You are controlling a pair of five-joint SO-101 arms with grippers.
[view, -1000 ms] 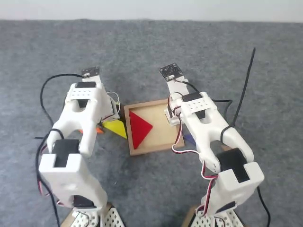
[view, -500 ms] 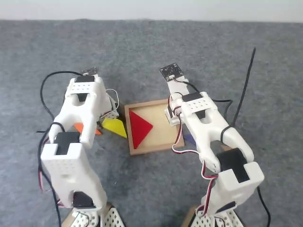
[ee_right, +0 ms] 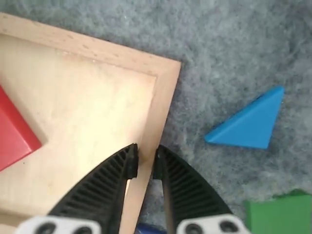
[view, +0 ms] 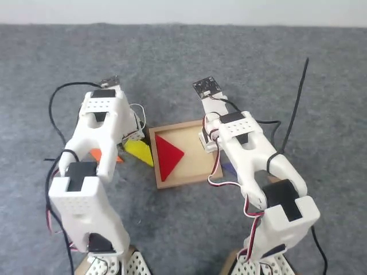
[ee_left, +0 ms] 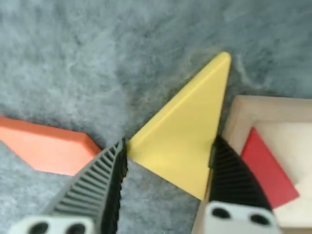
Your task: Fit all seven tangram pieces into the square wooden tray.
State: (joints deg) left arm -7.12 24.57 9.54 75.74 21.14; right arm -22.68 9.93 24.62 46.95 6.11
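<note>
Nearest, off the right wall of the square wooden tray [view: 183,182], a flat blue triangle piece [ee_right: 248,124] and a green wooden piece [ee_right: 280,214] lie loose on the grey carpeted bench [view: 189,63]; the green one is cut off, so its shape cannot be told; a dark blue sliver [ee_right: 146,228] close by that wall is too little to name. The right claw [ee_right: 145,156] is pinched on the same wall, one finger inside, one outside. Inside the tray, a large red triangle piece [view: 167,153] lies against the left wall; it is the sole piece seated, so I judge the task barely begun, with six to go. Just outside the left wall, the left claw [ee_left: 168,146] is closing around a large yellow triangle piece [ee_left: 187,131], which lies flat on the bench; an orange parallelogram piece [ee_left: 44,146] lies farther toward the bench's left edge; the remaining pieces are hidden, likely under the arms.
</note>
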